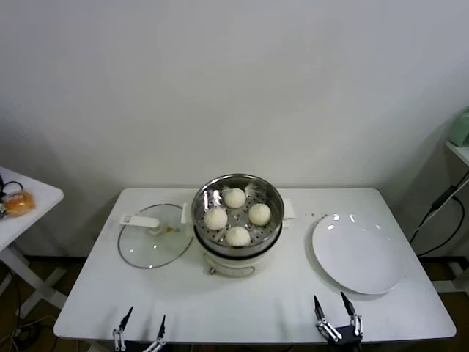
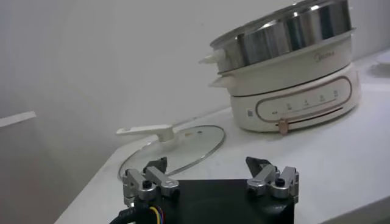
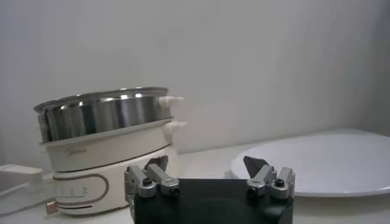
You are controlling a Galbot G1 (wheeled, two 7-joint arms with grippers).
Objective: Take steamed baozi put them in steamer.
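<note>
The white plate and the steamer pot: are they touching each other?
Apart. In the head view a strip of bare table shows between the steamer and the white plate; the right wrist view shows the same gap.

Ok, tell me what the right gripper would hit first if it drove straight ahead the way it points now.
Probably the wall. The right gripper sits open at the table's front edge, pointing toward the wall, and the gap between steamer and plate lies directly ahead. If it travels above plate height, the way looks free; height is unclear.
</note>
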